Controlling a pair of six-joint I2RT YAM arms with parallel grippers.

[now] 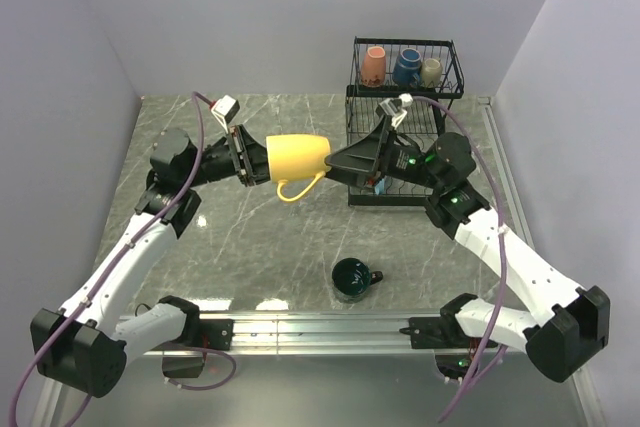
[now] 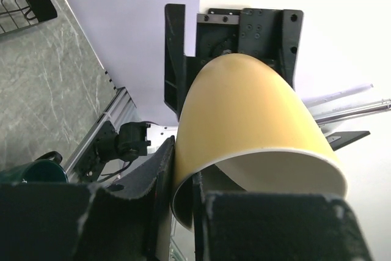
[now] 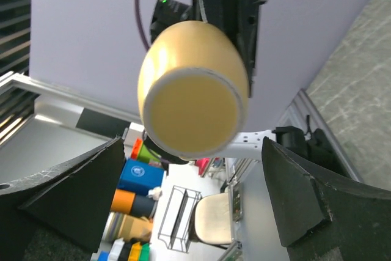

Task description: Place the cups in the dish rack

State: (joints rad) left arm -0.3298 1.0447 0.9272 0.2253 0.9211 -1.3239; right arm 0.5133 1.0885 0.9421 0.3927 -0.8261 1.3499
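A yellow cup (image 1: 296, 158) hangs on its side above the table's middle, handle down. My left gripper (image 1: 258, 159) is shut on its rim, one finger (image 2: 156, 175) outside the wall and the other inside. My right gripper (image 1: 335, 161) stands open just off the cup's base (image 3: 192, 105), with nothing between its fingers (image 3: 79, 194). A dark teal cup (image 1: 353, 278) rests upright near the front rail. The black wire dish rack (image 1: 404, 43) stands at the back right. Its upper basket holds an orange-pink cup (image 1: 373, 66), a navy cup (image 1: 407, 67) and an olive-grey cup (image 1: 431, 71).
The right arm's wrist (image 1: 440, 162) reaches across in front of the rack's lower tray. An aluminium rail (image 1: 320, 325) runs along the near edge. White walls close in the table on the left, back and right.
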